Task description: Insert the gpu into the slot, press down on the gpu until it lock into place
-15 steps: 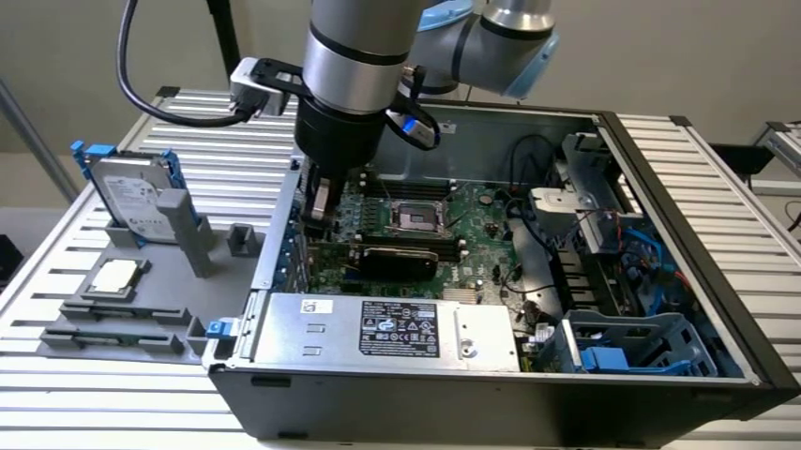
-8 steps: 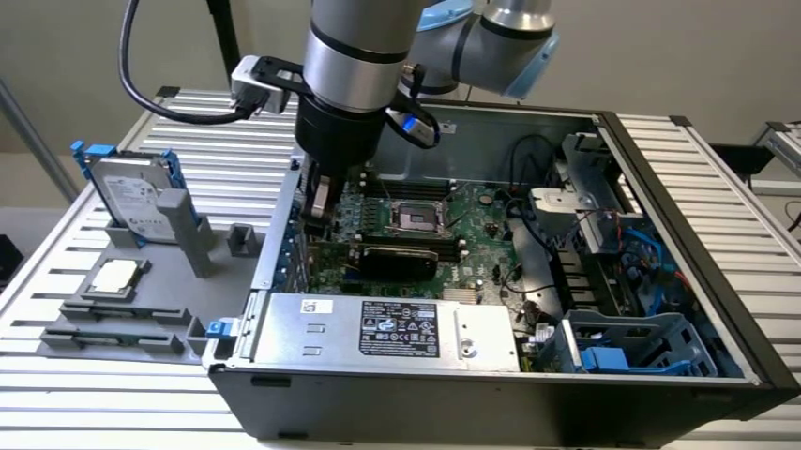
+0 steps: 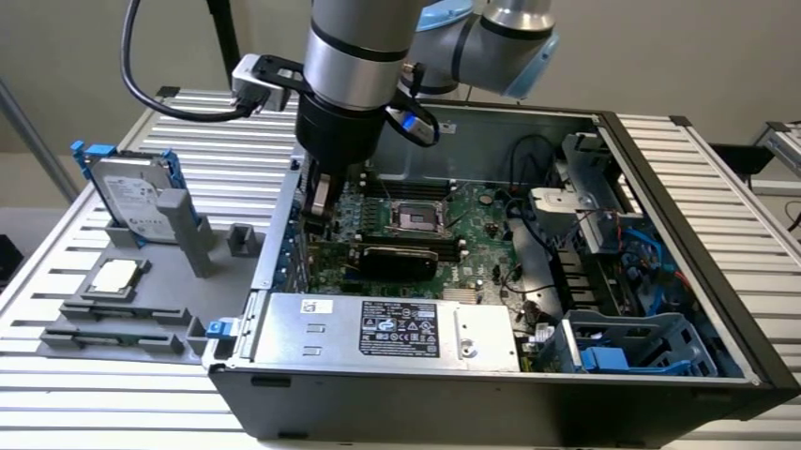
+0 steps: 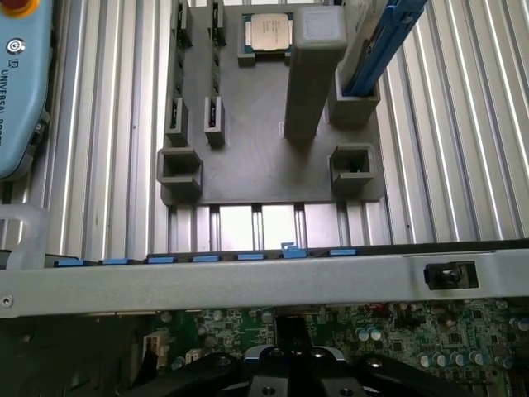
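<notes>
The arm reaches down into the open computer case [image 3: 701, 281], and its gripper [image 3: 321, 208] sits low over the near-left part of the green motherboard [image 3: 482, 220] as the exterior view shows it. The jaws are closed, and from here they seem to hold nothing. The gpu [image 3: 398, 261] lies flat-looking and dark on the board just beside the gripper, between the silver square socket [image 3: 415, 217] and the silver power supply box [image 3: 388, 330] (the blue slot itself is hidden under it). I judge the pressing step is in hand: the card looks placed but not surely locked. The next move calls for a straight, even push on the card's top edge.
</notes>
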### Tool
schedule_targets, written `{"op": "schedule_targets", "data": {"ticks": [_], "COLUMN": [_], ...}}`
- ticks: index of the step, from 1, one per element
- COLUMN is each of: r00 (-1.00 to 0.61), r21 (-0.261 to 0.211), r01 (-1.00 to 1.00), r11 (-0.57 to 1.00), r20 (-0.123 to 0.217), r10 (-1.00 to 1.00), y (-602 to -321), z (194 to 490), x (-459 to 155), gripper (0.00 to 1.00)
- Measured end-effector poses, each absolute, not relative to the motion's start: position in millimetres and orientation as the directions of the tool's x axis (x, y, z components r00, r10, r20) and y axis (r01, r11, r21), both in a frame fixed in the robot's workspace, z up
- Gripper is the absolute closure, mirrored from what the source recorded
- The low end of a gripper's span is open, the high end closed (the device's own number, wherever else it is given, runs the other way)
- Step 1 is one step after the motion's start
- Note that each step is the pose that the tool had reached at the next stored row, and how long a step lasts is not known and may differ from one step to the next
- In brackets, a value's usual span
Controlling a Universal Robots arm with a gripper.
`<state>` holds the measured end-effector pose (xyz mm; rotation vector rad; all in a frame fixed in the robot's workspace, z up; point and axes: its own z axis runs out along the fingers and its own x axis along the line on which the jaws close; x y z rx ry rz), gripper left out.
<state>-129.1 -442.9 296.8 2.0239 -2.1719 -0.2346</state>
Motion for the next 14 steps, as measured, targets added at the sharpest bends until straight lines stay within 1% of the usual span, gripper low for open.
{"op": "schedule_targets", "data": {"ticks": [14], "r00": [-0.070], "r21": [0.225], "r01": [-0.972], "r11": [0.071], "r20": [0.013], "r10": [-0.997], "y": [-440.0], "z": [296.9], "x": [-132.6], "gripper": [0.89]}}
